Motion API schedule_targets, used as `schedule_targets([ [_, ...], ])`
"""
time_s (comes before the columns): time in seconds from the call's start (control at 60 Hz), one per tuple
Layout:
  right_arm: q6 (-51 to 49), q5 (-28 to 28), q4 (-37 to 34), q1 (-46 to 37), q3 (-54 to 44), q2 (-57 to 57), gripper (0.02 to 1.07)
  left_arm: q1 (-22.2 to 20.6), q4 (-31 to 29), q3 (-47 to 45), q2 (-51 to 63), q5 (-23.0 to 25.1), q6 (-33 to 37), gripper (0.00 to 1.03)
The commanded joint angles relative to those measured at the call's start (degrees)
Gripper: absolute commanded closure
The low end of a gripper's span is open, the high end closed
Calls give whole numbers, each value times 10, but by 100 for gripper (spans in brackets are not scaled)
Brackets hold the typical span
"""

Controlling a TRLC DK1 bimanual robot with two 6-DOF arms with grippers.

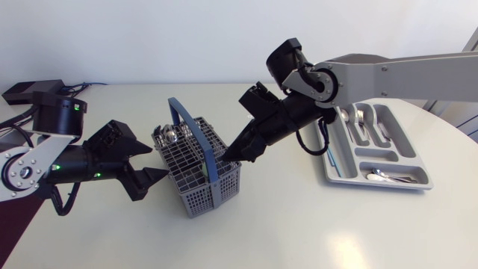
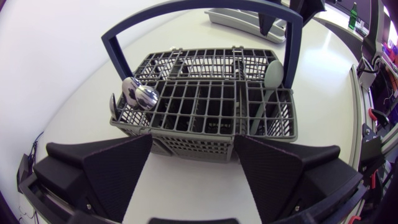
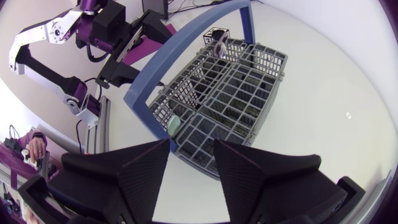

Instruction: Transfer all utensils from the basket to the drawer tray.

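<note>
Starting at the left of the head view, the left gripper [image 1: 155,161] sat low beside the basket's left wall, jaws spread wide and holding nothing. In its own wrist view the fingers [image 2: 118,171] flanked the near wall without visible contact.

A cluster of spoons [image 1: 168,136] stood bowl-up in the basket's rear left corner, bowls overlapping. They appeared to be polished metal, so were judged stiff, light and slippery. The overlapping bowls offered a poor grip. The neck just below one bowl was judged the better place to take hold, pulling straight up.

The basket [image 1: 198,179] was grey plastic lattice and stood on the table between the two grippers. It was probably light enough to rise with a snagged utensil, so bracing its wall was advisable. Its blue handle [image 1: 196,127] arched over the middle and limited the approach from above.

One pale spoon [image 2: 273,73] stood in the compartment on the right gripper's side, bowl above the rim.

The right gripper [image 1: 231,155] hovered over that side, jaws parted narrowly and empty, the pale bowl just ahead of them.

The drawer tray [image 1: 418,161] lay well to the right and held several utensils [image 1: 361,118].
</note>
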Motion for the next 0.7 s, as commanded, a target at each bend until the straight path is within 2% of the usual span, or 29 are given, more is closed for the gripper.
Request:
schedule_targets([
  [0.0,-20,-12,2,9,10,29,53,-9,2,-10,7,4,14,11],
  [0.683,-43,-43,-7,20,56,73,54,-19,10,-9,26,4,14,10],
])
